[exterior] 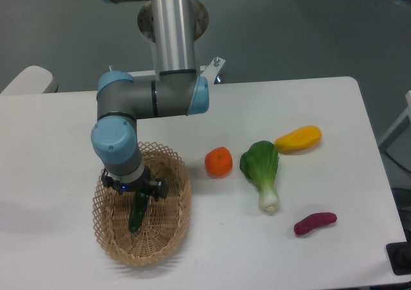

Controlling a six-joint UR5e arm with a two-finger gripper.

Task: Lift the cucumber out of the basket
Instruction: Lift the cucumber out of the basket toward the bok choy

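Gripper (133, 190) sits over the cucumber's (137, 213) upper end in the basket (168, 236); jaw state unclear. Cucumber looks stiff, light, glossy-slick: grip mid-body, just below.

No text, label, brand, number or sign can be read anywhere in the view (the arm's grey and blue housings show bare surfaces, and the produce and the woven wicker carry no stickers or marks that can be made out).

arm bent, gripper (136, 197) pointing down
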